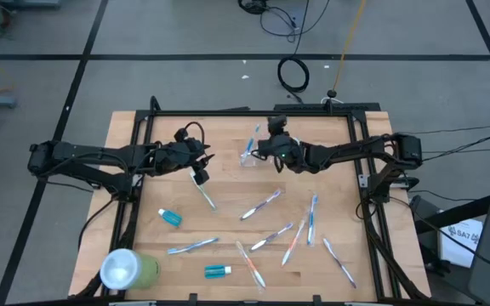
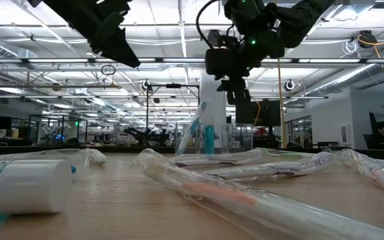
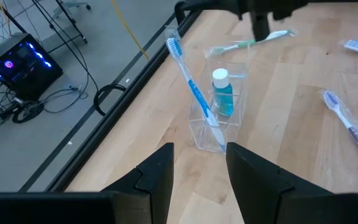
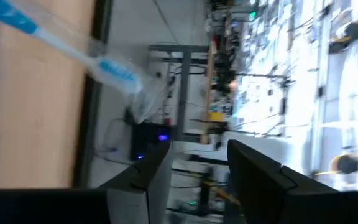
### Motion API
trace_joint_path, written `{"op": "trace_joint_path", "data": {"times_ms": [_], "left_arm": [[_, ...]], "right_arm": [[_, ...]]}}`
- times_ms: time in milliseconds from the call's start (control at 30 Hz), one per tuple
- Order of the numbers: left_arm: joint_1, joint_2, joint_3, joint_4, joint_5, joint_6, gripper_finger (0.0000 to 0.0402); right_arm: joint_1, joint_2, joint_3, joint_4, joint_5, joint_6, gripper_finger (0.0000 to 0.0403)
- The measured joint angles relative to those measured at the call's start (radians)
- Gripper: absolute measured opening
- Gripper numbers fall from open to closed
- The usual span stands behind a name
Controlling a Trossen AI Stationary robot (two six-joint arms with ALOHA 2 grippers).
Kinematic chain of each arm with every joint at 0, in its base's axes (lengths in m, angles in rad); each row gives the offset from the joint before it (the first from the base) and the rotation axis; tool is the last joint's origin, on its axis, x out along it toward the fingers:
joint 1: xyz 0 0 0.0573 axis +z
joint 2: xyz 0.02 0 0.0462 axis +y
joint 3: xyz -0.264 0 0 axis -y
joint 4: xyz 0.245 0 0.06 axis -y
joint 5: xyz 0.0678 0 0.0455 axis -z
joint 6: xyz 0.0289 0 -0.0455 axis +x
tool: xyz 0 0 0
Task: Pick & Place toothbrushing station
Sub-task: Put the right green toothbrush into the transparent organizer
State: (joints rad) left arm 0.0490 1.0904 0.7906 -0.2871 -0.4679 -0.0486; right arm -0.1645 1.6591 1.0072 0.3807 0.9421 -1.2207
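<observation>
- Nearest the low camera lie a small bottle with a white cap and teal liquid, on its side, and a long toothbrush sealed in a crinkled clear wrapper.
- Wrapped toothbrushes are scattered across the pale wooden table, with one more little teal bottle among them.
- An opaque light-green cup with a whitish top lies at the table's near left corner.
- My toothbrushing station, a small clear plastic cup, stands upright toward the far edge, holding a blue-handled toothbrush and a teal bottle.
- My right pincer hovers just beside it, fingers apart, empty.
- My left pincer is well apart from it, fingers apart, empty.
</observation>
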Motion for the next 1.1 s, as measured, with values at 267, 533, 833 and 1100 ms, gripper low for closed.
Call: {"op": "trace_joint_path", "data": {"times_ms": [267, 533, 833, 1100], "left_arm": [[0.000, 0.000, 0.000, 0.011, 0.003, 0.040, 0.0154], [0.000, 0.000, 0.000, 0.113, 0.104, 0.094, 0.0154], [0.000, 0.000, 0.000, 0.191, 0.138, 0.088, 0.0154], [0.000, 0.000, -0.001, 0.297, 0.135, 0.065, 0.0154]], "right_arm": [[-0.026, -0.221, 0.000, -0.405, -0.075, 0.663, 0.0139], [-0.143, -0.409, -0.233, -0.441, -0.418, 1.193, 0.0139], [-0.247, -0.419, -0.617, 0.006, -0.427, 1.206, 0.0138], [-0.336, -0.400, -0.647, -0.004, -0.658, 1.328, 0.0137]]}}
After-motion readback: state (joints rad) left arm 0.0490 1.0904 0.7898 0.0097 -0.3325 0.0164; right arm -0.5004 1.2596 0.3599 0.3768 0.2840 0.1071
